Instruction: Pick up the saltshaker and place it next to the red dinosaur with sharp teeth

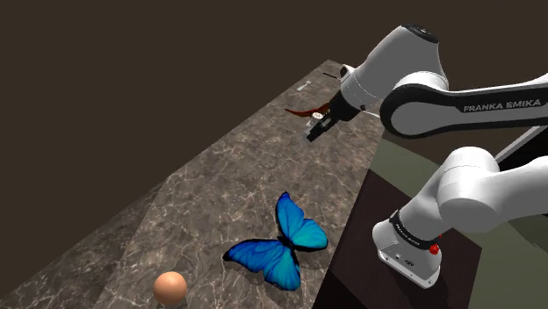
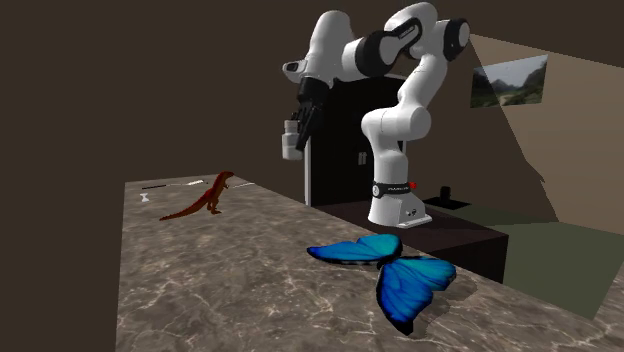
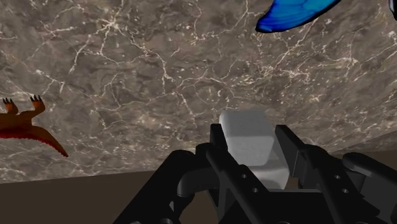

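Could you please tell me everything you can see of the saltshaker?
The saltshaker looks plain pale grey, a blocky shape with rounded edges; no cap detail shows. The gripper clasps it between both black fingers, which alone touch it. It hangs clear of the marbled counter, apart from the red dinosaur.

Home (marbled counter (image 1: 219,167), wall picture (image 2: 510,80))

1. Saltshaker (image 3: 251,149): plain pale grey, rounded block shape, clasped between the two fingers of the gripper (image 3: 249,129), raised clear of the marbled counter (image 3: 159,63).
2. Red dinosaur (image 2: 207,197): reddish-brown, long thin tail, standing on the counter, apart from the saltshaker.
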### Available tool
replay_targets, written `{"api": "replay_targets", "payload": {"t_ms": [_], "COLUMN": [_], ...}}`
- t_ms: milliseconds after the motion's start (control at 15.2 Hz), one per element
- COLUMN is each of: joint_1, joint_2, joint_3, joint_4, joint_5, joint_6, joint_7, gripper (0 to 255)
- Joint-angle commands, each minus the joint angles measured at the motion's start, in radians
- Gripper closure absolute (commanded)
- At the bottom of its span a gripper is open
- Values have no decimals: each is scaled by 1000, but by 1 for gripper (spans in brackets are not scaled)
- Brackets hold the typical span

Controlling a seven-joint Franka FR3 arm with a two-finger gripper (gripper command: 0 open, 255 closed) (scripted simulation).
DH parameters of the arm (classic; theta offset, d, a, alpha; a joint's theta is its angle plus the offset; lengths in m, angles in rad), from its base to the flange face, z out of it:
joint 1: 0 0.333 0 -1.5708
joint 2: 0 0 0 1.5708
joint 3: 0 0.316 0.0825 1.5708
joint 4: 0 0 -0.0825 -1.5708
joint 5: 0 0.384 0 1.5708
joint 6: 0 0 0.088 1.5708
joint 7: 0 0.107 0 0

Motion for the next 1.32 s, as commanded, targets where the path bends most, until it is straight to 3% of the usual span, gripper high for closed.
{"api": "replay_targets", "payload": {"t_ms": [0, 660, 1254], "joint_1": [-29, -145, -152], "joint_2": [8, 136, 337], "joint_3": [-57, -327, -564], "joint_4": [-3, 87, 277], "joint_5": [-20, -97, -75], "joint_6": [9, 36, 36], "joint_7": [-66, -371, -639], "gripper": [255, 255, 255]}}
